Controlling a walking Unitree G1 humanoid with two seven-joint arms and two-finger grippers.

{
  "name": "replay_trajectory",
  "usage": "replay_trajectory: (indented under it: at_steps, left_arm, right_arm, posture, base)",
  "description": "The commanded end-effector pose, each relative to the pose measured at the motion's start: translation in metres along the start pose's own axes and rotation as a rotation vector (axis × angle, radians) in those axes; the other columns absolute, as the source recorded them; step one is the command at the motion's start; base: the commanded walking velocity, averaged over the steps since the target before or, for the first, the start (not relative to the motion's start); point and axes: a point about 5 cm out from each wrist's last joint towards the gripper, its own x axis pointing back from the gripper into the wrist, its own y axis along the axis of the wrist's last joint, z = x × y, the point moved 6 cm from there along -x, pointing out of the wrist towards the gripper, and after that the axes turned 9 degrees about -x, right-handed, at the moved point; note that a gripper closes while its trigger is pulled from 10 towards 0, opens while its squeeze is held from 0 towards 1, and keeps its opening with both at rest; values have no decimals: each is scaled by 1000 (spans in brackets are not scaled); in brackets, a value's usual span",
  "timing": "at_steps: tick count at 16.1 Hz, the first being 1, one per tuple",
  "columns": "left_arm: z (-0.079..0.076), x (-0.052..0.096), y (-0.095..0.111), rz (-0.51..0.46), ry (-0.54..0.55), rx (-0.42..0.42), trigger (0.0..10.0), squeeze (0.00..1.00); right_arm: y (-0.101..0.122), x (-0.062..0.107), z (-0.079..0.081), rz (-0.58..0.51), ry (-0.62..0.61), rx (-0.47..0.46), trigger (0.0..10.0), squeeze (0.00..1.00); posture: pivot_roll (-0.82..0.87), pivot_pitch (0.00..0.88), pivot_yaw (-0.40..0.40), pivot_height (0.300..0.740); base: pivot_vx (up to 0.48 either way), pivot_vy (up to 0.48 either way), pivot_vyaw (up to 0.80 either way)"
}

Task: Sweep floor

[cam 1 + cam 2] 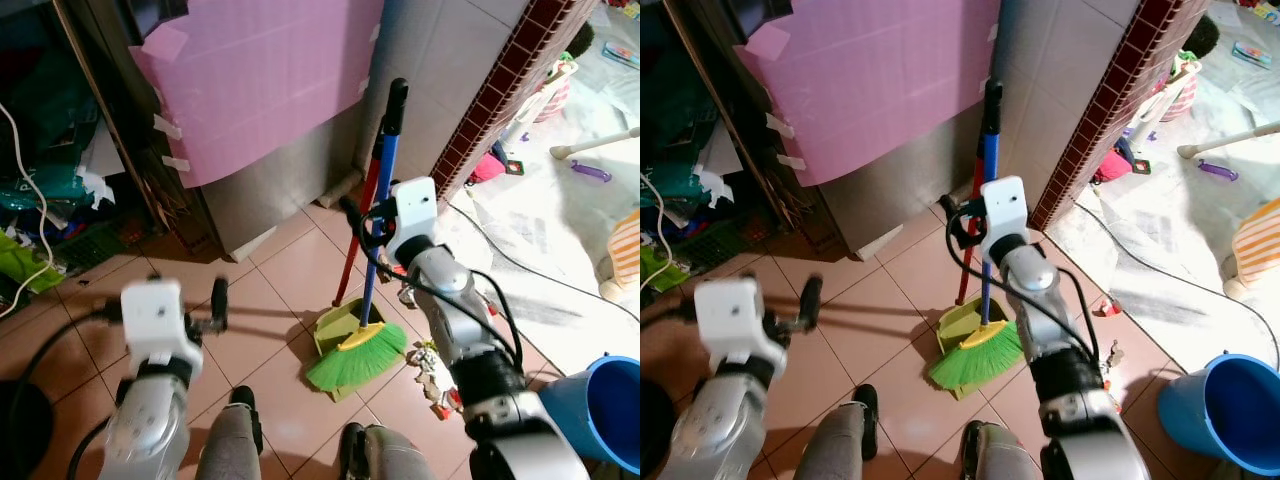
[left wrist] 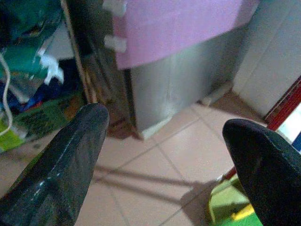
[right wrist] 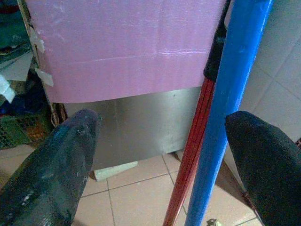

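Broom with blue pole and bright green bristles (image 1: 372, 290) stands leaning against the grey tiled wall corner (image 1: 440, 70), bristle head resting in a yellow-green plastic dustpan (image 1: 335, 335) on the terracotta floor tiles (image 1: 270, 290); dustpan's red handle (image 1: 358, 235) leans up just beside the blue pole. Right gripper (image 3: 160, 165) raised at mid-pole height, fingers spread wide apart, both poles sitting between them in the right wrist view, contact can't be told. Left gripper (image 2: 160, 155) out over the tiles, left of the broom and well apart from it, fingers also spread open, nothing held. Far behind, pink sheet (image 1: 260, 80) taped over a grey metal panel (image 1: 270, 190). Small litter scraps (image 1: 435, 370) on tiles just right of the bristles. Blue plastic bucket (image 1: 605, 410) near right. Cluttered dark shelf (image 1: 50, 180) far left.
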Motion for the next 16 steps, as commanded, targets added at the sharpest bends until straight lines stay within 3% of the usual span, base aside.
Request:
replay_trajectory:
  at_steps: [1,5,11,16]
  left_arm:
    - [-1,9,-2,20,-18,-3,10000,0]
    - [-21,20,-15,105,-193,-3,10000,0]
    - [-29,39,-10,117,-263,-18,10000,0]
    - [-30,40,-10,134,-272,-8,10000,0]
  right_arm:
    - [-4,-1,-4,11,-5,11,10000,0]
    - [1,-11,-10,-5,-28,32,10000,0]
    - [6,-16,-27,-21,-85,49,10000,0]
    - [9,-16,-45,-31,-122,62,10000,0]
  posture:
    - [136,296,-82,740]
    - [154,326,-75,740]
    - [185,372,-65,740]
    - [179,375,-65,740]
  base:
    - [0,0,0]
    - [0,0,0]
    - [0,0,0]
    - [0,0,0]
